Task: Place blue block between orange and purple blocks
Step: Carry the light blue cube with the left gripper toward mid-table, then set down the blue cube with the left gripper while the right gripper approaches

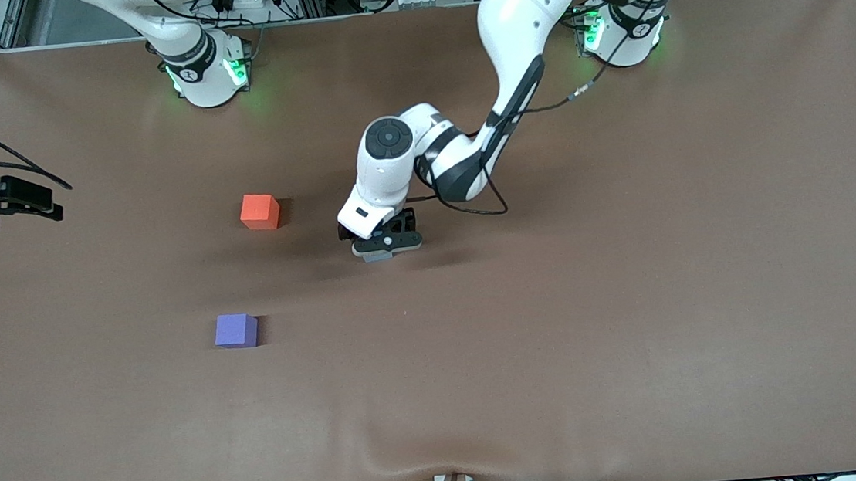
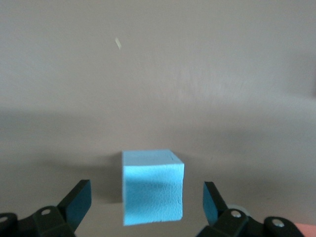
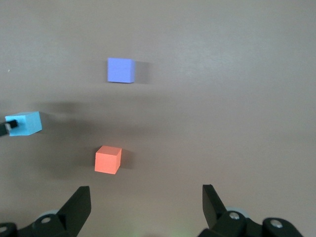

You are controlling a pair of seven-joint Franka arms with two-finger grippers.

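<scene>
The dark violet-purple matte cube [image 1: 236,330] is seen nearest the front camera, with the bright orange-red matte cube [image 1: 260,211] set well apart, farther up the brown table [image 1: 634,292]. Toward the left arm's end, the light sky-blue matte cube [image 2: 153,186] is straddled by the left gripper [image 1: 388,250], fingers [image 2: 76,200] spread and not touching it. The right gripper [image 3: 145,207] is held high, fingers released.

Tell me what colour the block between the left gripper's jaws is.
Light sky blue, the blue block; clearest in the left wrist view.
</scene>
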